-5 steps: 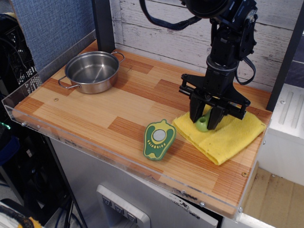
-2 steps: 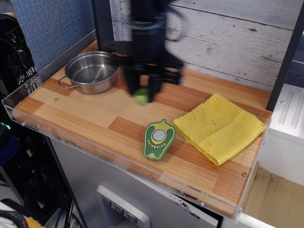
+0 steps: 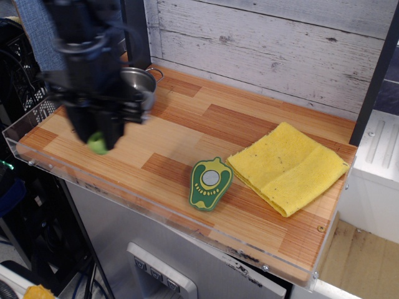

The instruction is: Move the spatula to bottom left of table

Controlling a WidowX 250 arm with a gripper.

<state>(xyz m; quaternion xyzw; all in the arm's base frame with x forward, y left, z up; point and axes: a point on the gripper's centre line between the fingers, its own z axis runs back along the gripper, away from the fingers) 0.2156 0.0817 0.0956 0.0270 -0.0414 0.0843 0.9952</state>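
Where clamped, lime-green spatula (image 3: 97, 144) tip

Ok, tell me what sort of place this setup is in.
Probably a robot lab's mock kitchen counter: a butcher-block table with a clear acrylic rim, toy-like props such as a steel pot and a pepper-shaped toy, and a whitewashed plank backdrop.

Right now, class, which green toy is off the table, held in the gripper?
The spatula, its lime-green handle clamped in the gripper; the green-and-yellow pepper toy lies flat on the table.
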